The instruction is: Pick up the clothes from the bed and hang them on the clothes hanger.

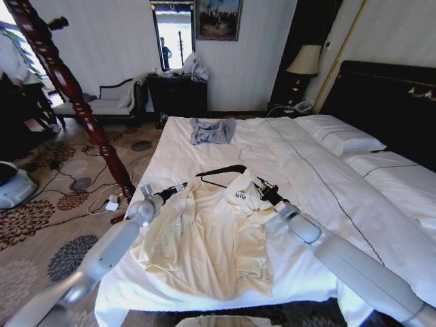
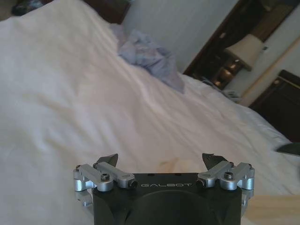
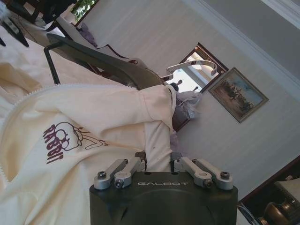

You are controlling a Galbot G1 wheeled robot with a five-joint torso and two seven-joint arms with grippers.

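The clothes (image 1: 204,238), a cream long-sleeved top, lie spread on the near part of the white bed (image 1: 306,177). My right gripper (image 1: 261,189) is shut on the top's raised upper part, beside its dark chest logo (image 3: 70,140). In the right wrist view, the gripper (image 3: 158,159) has fabric pinched between its fingers. The dark clothes hanger (image 1: 221,172) is held up off the sheet just beyond that fold, its bar (image 3: 103,61) partly under the fabric and its silver hook (image 3: 192,65) pointing away. My left gripper (image 1: 178,187) hovers open at the top's left edge, holding nothing (image 2: 161,161).
A small grey-blue garment (image 1: 212,130) lies farther up the bed. White pillows (image 1: 340,133) and a dark headboard (image 1: 388,95) are at the right. A reddish-brown wooden post (image 1: 68,88) stands left of the bed above cables (image 1: 102,201) on the carpet.
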